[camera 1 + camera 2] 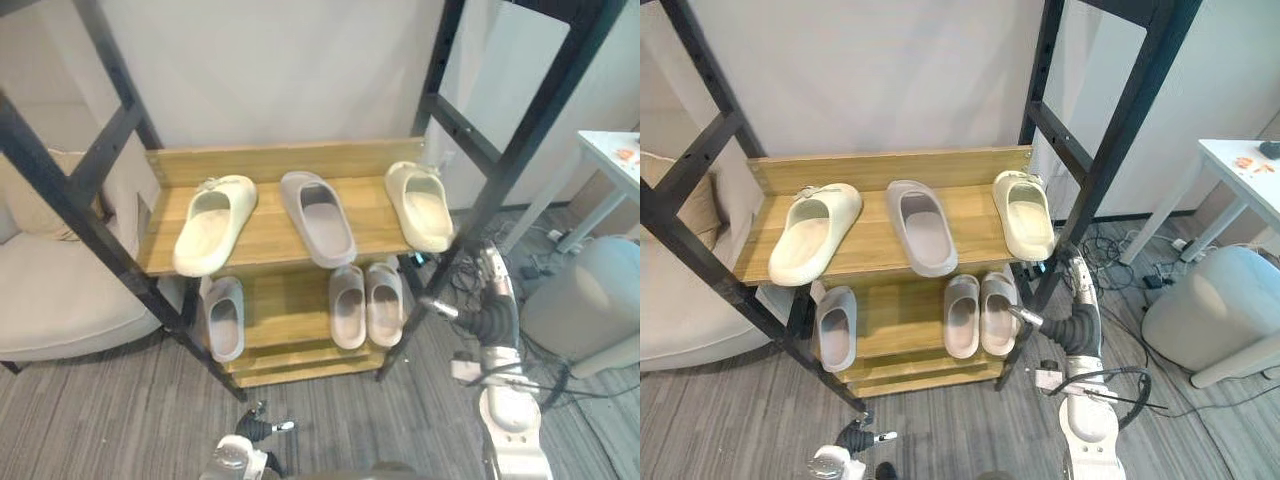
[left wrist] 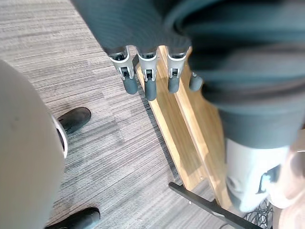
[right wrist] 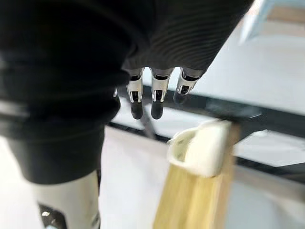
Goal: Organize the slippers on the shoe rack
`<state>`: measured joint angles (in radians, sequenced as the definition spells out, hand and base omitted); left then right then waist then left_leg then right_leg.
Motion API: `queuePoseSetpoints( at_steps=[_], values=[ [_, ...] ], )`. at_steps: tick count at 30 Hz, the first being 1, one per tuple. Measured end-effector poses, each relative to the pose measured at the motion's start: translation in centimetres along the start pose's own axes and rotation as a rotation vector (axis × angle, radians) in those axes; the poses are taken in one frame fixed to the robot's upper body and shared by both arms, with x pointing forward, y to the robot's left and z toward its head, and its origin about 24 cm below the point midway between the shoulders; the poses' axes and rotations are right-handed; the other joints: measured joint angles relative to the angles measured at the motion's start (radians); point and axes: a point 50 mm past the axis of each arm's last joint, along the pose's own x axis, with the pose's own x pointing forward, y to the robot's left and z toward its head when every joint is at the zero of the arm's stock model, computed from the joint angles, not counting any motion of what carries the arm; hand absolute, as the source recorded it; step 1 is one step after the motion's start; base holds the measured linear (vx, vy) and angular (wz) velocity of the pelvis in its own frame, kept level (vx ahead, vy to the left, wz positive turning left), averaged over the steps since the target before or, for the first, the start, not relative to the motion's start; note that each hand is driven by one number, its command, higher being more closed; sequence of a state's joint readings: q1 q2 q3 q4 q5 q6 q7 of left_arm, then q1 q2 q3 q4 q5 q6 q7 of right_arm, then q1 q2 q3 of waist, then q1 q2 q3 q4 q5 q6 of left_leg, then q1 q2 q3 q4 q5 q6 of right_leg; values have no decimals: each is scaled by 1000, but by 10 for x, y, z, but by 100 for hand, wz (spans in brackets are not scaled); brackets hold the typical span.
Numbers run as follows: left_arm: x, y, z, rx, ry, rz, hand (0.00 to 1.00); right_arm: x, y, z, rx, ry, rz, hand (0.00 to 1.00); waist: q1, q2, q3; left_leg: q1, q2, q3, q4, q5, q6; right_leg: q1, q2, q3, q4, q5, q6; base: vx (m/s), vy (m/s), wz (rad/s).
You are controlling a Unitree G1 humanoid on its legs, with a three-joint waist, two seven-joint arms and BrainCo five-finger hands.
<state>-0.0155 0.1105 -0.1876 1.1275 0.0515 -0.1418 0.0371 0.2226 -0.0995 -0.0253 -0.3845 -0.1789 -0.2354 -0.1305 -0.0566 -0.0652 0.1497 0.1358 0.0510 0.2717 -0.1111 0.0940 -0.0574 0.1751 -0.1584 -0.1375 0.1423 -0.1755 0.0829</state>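
Silver fingers [image 3: 159, 89] straight, holding nothing: right hand [image 1: 494, 288] raised beside shoe rack [image 1: 270, 158], left hand [image 1: 250, 428] low.

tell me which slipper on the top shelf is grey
The middle slipper on the top shelf is grey. The left slipper and the right slipper on either side of it are cream.

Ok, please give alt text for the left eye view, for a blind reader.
A wooden shoe rack holds a grey slipper between two cream slippers on top and three grey slippers below. The robot's open right hand is near the black post at its right.
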Motion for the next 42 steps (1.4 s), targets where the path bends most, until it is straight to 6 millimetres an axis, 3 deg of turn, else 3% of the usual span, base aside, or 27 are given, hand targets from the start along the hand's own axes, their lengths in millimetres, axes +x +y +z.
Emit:
queuePoseSetpoints(
  at_steps=[10,18,24,28,36,42],
  values=[
    [0,0,1,4,-6,-3,0,42,1,36,28,-247,45,0,4,-2,-5,-29,2,-34,0,21,6,-7,3,-33,-5,7,4,-33,-12,10],
    [0,0,3,1,-10,-3,0,86,5,23,35,-218,65,0,19,-7,-11,-67,-9,-61,0,26,10,-16,0,-61,-29,19,10,-23,7,12],
    [2,2,8,0,-29,1,0,124,11,19,-13,-189,93,0,57,-9,-10,-93,-19,-75,0,24,16,-17,-4,-78,-62,32,19,19,14,8],
    [2,3,9,-9,-31,5,0,146,14,16,-42,-154,96,0,60,-10,-9,-103,-27,-86,0,25,18,-15,-8,-87,-67,36,22,53,5,9],
    [2,4,13,-26,-49,11,0,179,23,23,-70,-127,108,0,67,-5,10,-112,-27,-96,0,16,13,-18,-7,-101,-70,38,24,11,1,4],
    [3,6,19,-30,-74,17,0,192,24,26,-80,-111,103,0,68,-4,40,-126,-28,-119,0,3,12,-17,-7,-122,-70,40,25,-16,3,10]
  ],
)
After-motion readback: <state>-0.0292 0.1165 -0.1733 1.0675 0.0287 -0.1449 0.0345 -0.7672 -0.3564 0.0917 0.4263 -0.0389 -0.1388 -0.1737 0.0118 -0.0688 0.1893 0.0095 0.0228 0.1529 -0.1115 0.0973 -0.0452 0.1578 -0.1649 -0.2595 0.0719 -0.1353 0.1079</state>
